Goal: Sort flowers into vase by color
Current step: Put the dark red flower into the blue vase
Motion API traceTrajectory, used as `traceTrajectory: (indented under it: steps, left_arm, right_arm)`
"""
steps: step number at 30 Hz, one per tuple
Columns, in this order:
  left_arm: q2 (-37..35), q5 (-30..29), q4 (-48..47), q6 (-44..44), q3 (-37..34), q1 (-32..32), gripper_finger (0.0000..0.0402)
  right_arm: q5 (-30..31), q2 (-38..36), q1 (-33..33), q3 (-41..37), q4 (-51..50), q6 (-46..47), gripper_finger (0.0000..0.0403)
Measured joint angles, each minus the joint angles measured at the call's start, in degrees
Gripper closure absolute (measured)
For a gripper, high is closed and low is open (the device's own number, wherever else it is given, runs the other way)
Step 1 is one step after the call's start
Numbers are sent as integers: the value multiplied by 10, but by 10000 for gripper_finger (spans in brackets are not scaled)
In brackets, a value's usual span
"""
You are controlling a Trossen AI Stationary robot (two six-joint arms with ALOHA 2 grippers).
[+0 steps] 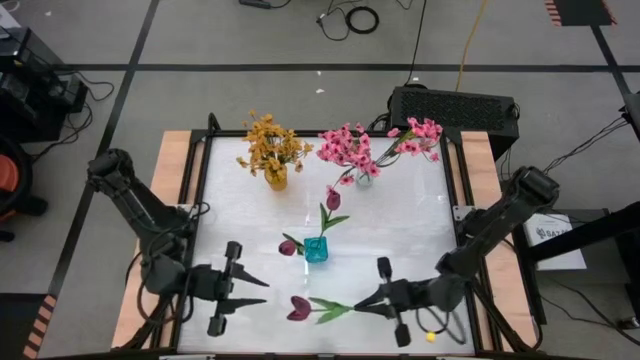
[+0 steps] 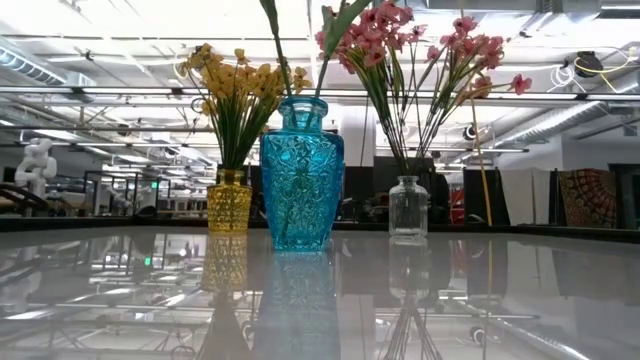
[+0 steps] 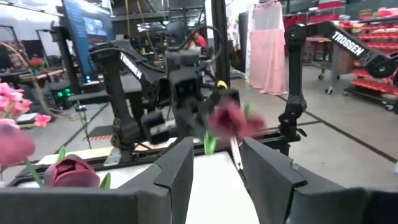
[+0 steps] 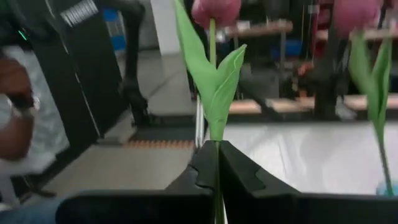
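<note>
A blue vase [image 1: 316,249] stands mid-table with two maroon tulips [image 1: 332,198] in it. At the far side, a yellow vase [image 1: 276,178] holds yellow flowers [image 1: 270,142] and a clear vase [image 1: 364,178] holds pink flowers [image 1: 352,146]. Near the front edge my right gripper [image 1: 360,303] is shut on a third maroon tulip [image 1: 300,308], whose bud points toward the table's left. My left gripper [image 1: 262,291] stands open to the left of that bud, with nothing between its fingers [image 3: 177,171]. The low view shows neither gripper. My right gripper pinches the tulip's green stem [image 4: 214,144] between its two fingers, just below the leaves. The fingers come level from the table's right, and the stem runs on ahead of them. The tulip is off the table, with leaves [image 1: 330,310] and bud [image 3: 233,118] sticking out toward my left gripper.
A black box [image 1: 455,105] sits beyond the far edge. A small yellow thing [image 1: 431,337] hangs on my right arm's cable. A person's arm [image 4: 15,112] shows beyond the table in the right wrist view. Bare tabletop [image 1: 420,230] lies right of the blue vase.
</note>
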Motion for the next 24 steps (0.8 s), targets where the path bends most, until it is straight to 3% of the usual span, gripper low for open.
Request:
traceTrajectory:
  steps: [10, 16, 19, 24]
  left_arm:
    - [29, -10, 23, -49, 0, 17, 259]
    - [91, -7, 155, -14, 0, 59, 259]
    - [127, -5, 247, 0, 0, 79, 259]
    - [176, 56, 298, 32, 8, 101, 259]
  right_arm:
    - [2, -35, -11, 0, 209, -159, 402]
    - [-4, -21, -34, 1, 373, -247, 402]
    - [-40, 2, -50, 1, 458, -278, 402]
    - [-78, 57, -78, 1, 546, -246, 402]
